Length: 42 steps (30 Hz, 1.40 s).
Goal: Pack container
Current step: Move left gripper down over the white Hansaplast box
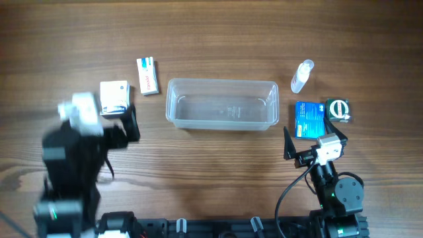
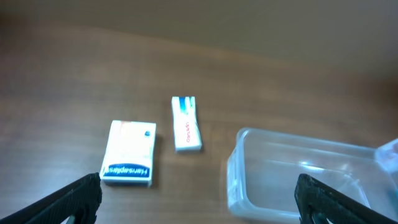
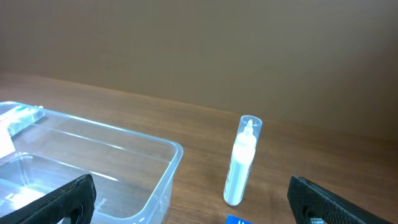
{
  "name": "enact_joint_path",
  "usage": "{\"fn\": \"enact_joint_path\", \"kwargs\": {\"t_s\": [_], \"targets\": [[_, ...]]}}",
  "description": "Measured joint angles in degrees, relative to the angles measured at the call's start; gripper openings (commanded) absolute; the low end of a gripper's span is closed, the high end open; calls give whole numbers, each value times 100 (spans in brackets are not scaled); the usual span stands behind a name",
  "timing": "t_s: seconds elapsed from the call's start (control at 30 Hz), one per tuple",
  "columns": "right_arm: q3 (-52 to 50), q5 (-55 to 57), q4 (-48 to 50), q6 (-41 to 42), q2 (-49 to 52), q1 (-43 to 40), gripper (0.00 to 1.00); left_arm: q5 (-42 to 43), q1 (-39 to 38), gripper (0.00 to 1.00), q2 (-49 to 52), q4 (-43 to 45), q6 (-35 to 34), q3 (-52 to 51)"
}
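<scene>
While left claw [image 2: 198, 190] gapes, container [image 2: 237, 177] ahead, rightward

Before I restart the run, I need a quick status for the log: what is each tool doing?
Left tool: open, holding nothing.
Right tool: open, holding nothing.

A brown wood-grain table [image 1: 218, 26] is seen filling the overhead frame, evenly lit. A plain dull-brown wall [image 3: 199, 37] is shown across the upper right wrist view.
</scene>
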Motion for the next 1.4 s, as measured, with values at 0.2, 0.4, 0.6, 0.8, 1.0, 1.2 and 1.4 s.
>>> {"fn": "enact_joint_path", "kwargs": {"t_s": [0.2, 0.4, 0.6, 0.8, 1.0, 1.2, 1.4], "targets": [[0, -2, -4, 0, 0, 0, 100, -42, 42, 100, 2575, -1580, 649, 1956], [0, -2, -7, 0, 0, 0, 100, 4, 184, 100, 4129, -2031, 839, 2435], [0, -2, -7, 0, 0, 0, 100, 2, 186, 100, 4520, -1853, 861, 2435], [0, -2, -7, 0, 0, 0, 100, 24, 186, 100, 4518, -1762, 863, 2437], [0, -2, -7, 0, 0, 0, 100, -90, 186, 100, 4518, -1657, 881, 2439], [0, -2, -7, 0, 0, 0, 100, -540, 190, 100, 4557, -1419, 881, 2439], [0, -2, -4, 0, 0, 0, 100, -693, 264, 100, 4870, -1193, 879, 2439]]}}
